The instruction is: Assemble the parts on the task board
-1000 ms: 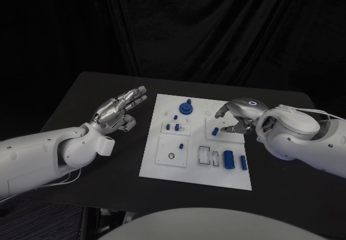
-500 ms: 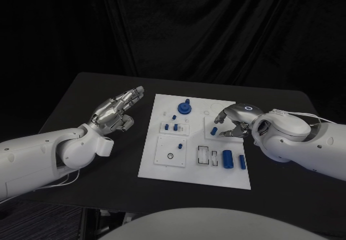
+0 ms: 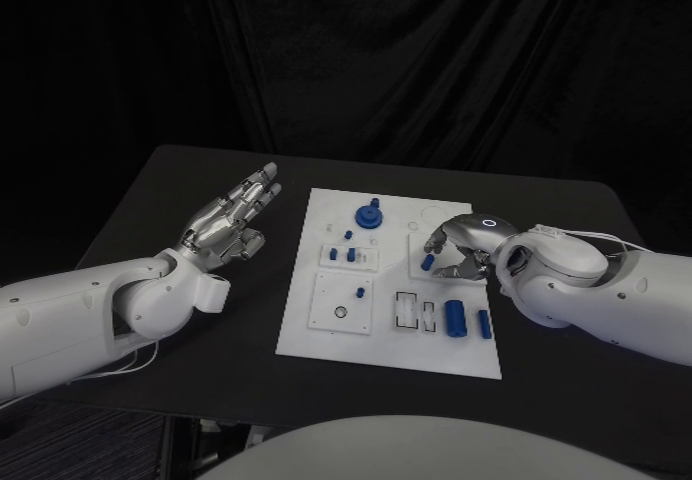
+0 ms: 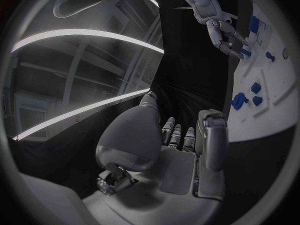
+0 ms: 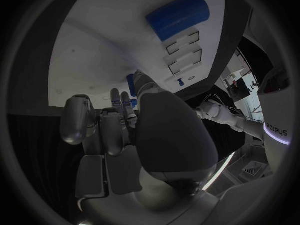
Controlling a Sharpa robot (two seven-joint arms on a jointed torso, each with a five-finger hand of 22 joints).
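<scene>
right hand (image 3: 459, 250) curled over blue peg (image 3: 428, 261) (grip unclear); left hand (image 3: 231, 222) open, empty; task board (image 3: 325, 330)

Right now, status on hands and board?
Left hand open, hovering off the task board. Right hand fingers around a small blue part on the board; grip unconfirmed. Nothing blocking.
</scene>
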